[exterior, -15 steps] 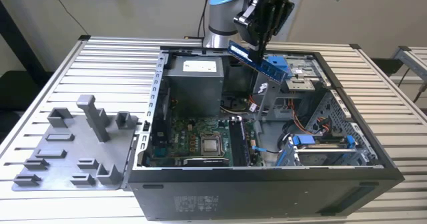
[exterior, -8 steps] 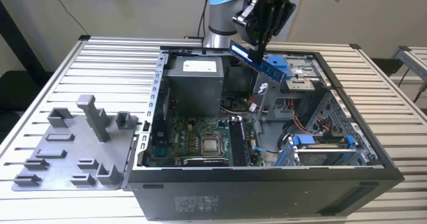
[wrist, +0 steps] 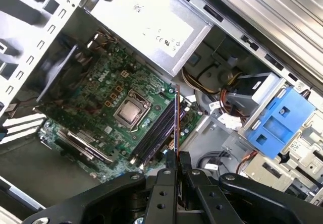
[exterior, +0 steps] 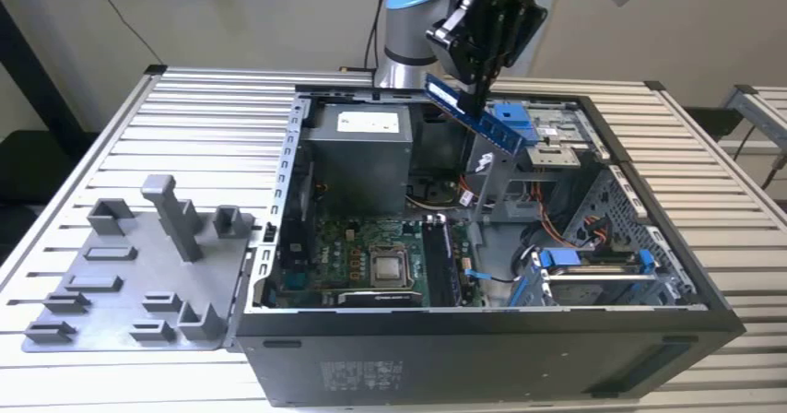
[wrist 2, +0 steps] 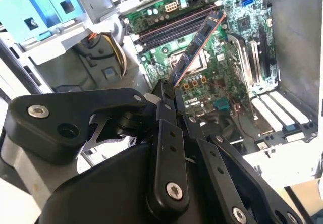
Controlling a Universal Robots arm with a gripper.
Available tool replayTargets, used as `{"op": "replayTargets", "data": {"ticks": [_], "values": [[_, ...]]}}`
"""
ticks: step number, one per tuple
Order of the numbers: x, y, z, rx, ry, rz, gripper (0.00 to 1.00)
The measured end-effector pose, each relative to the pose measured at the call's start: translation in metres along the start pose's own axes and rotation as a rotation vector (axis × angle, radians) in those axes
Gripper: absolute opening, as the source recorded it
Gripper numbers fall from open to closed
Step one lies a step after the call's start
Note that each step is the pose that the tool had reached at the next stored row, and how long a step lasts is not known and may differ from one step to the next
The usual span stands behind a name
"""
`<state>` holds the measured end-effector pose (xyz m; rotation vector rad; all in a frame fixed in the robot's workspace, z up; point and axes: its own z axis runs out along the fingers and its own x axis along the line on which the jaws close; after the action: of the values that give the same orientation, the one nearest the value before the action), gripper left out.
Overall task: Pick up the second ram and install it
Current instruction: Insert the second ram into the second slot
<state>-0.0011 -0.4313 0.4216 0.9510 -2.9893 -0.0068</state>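
In the exterior view my gripper (exterior: 477,79) hangs above the open computer case (exterior: 688,289), near its back, shut on the second ram (exterior: 482,118). The ram is a thin blue circuit-board stick, tilted and sloping down toward the exterior view's right. In the second wrist view the second ram (wrist 2: 199,42) sticks out from my gripper (wrist 2: 169,97) over the green motherboard (wrist 2: 232,37). The first wrist view shows the second ram (wrist: 176,118) edge-on, held by my gripper (wrist: 176,159) high above the dark memory slots (wrist: 154,133) beside the processor socket (wrist: 130,112).
Inside the case are a grey power supply (exterior: 357,155), blue drive-bay clips (exterior: 517,123) and a metal drive cage (exterior: 591,279) with loose cables. A grey fixture plate (exterior: 135,284) with upright holders lies on the slatted table (exterior: 209,109) at the exterior view's left.
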Motion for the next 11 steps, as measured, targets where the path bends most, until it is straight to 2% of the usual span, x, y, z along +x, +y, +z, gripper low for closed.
{"op": "replayTargets", "data": {"ticks": [3,11], "values": [[0.0000,0.0000,0.0001,-0.0002,-0.0002,0.030,0.14],[0.0000,0.0000,0.0005,-0.0005,-0.0008,0.150,0.14]]}}
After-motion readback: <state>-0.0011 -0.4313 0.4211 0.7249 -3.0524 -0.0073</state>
